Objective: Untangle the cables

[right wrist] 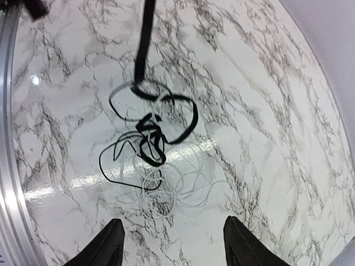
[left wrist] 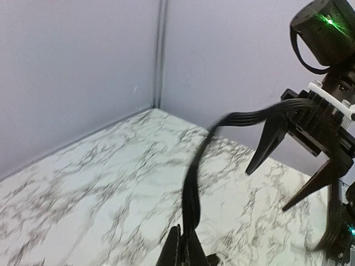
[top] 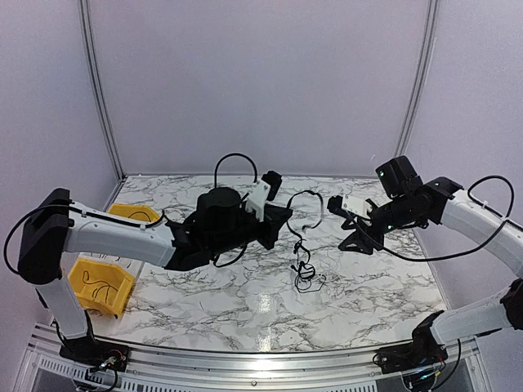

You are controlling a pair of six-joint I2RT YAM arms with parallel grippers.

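**Figure: early stage of the untangling, one strand raised**

Pinching a flat black strand (left wrist: 191, 183) in the left pincer (left wrist: 186, 252), closed tight on it and raised above the tabletop (top: 204, 286); letting that strand arch up and over, then drop to the rest of the cables (top: 304, 273), lying near the middle of the tabletop between the two arms. Holding the right pincer (right wrist: 172, 221) wide and empty, hovering over the clump and touching nothing.

Showing, from the right wrist, black loops (right wrist: 152, 138) knotted round one another, with a thin pale wire (right wrist: 161, 199) coiled under and beside them. Judging little to be done so far: lifting a single strand only; leaving the knot unopened and the pale wire unseparated, so most of the work is yet to come.

Noting two yellow bins (top: 114, 302) at the left edge, holding thin dark strands too small to identify.

Working on a glossy white surface veined in grey like marble, catching a streak of lamp glare; standing within plain pale walls (top: 261, 82) joined by slim metal uprights (top: 98, 90), with a metal rail (top: 245, 363) running along the near edge.
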